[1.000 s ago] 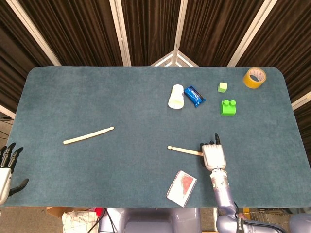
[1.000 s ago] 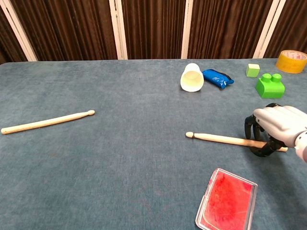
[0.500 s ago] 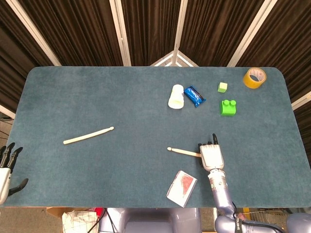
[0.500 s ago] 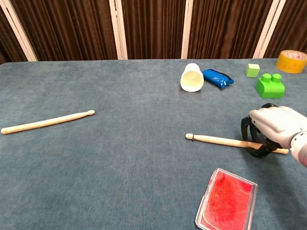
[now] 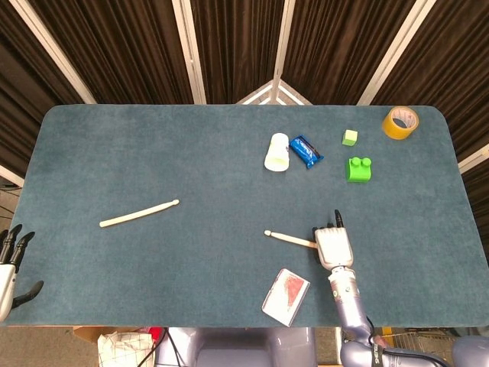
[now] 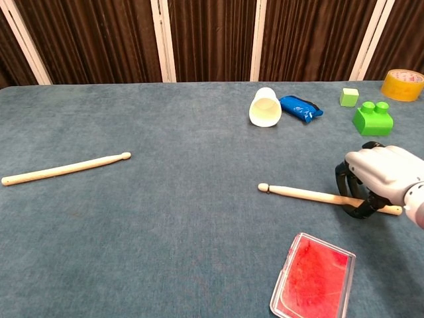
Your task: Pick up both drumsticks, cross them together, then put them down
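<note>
Two pale wooden drumsticks lie on the blue table. One drumstick [image 5: 139, 213] [image 6: 65, 168] rests alone at the left, tip pointing right. The other drumstick [image 5: 290, 238] [image 6: 305, 193] lies at the front right, tip pointing left. My right hand [image 5: 334, 246] [image 6: 381, 179] is over its butt end, and the dark fingers [image 6: 351, 199] curl round the stick. I cannot tell whether the stick is off the cloth. My left hand [image 5: 11, 264] hangs off the table's front left corner with its fingers apart, holding nothing, far from the left drumstick.
A red-lidded clear case [image 5: 286, 296] [image 6: 313, 275] lies just in front of the held stick. Further back on the right are a tipped white cup [image 5: 277, 151], a blue packet [image 5: 306, 151], two green blocks [image 5: 359, 168] [image 5: 350, 138] and a tape roll [image 5: 400, 122].
The right hand and its drumstick have shifted by only a few pixels, a little left and then back right. The left drumstick has stayed put.
</note>
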Motion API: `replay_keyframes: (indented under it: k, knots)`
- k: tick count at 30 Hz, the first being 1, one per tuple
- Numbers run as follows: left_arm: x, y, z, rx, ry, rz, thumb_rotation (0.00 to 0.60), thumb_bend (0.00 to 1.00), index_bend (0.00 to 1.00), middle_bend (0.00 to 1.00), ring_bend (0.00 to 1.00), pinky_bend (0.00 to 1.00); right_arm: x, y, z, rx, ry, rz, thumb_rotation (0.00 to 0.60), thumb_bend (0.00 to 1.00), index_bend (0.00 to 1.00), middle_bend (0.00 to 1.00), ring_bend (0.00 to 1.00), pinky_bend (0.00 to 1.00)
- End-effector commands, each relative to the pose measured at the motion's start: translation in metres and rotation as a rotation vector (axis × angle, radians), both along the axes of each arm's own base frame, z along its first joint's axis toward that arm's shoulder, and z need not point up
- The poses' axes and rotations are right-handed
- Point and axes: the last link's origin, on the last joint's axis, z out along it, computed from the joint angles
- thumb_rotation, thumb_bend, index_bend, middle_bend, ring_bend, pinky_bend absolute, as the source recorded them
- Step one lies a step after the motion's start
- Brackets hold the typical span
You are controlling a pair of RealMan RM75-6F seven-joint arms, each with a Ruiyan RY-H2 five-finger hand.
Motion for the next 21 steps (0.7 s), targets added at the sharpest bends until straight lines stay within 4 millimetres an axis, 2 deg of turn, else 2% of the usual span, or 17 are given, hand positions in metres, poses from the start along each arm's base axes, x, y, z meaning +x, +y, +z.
replay_keyframes:
  k: [1, 13, 21]
  knots:
    - [0.0, 0.0, 0.0, 0.002, -0.001, -0.001, 0.6, 0.29, 0.13, 0.0, 0.0, 0.0, 0.001, 0.0, 0.002, 0.01, -0.009, 0.018, 0.6, 0.42, 0.66, 0.6, 0.39, 0.01]
    - [0.0, 0.003, 0.002, 0.017, 0.007, -0.032, 0.6, 0.29, 0.14, 0.0, 0.0, 0.0, 0.007, 0.002, 0.024, 0.002, -0.107, 0.123, 0.6, 0.45, 0.67, 0.62, 0.42, 0.01]
    - [0.003, 0.003, 0.003, 0.045, -0.001, -0.076, 0.6, 0.3, 0.18, 0.08, 0.0, 0.0, 0.009, 0.002, 0.044, 0.004, -0.221, 0.218, 0.6, 0.45, 0.68, 0.63, 0.42, 0.01]
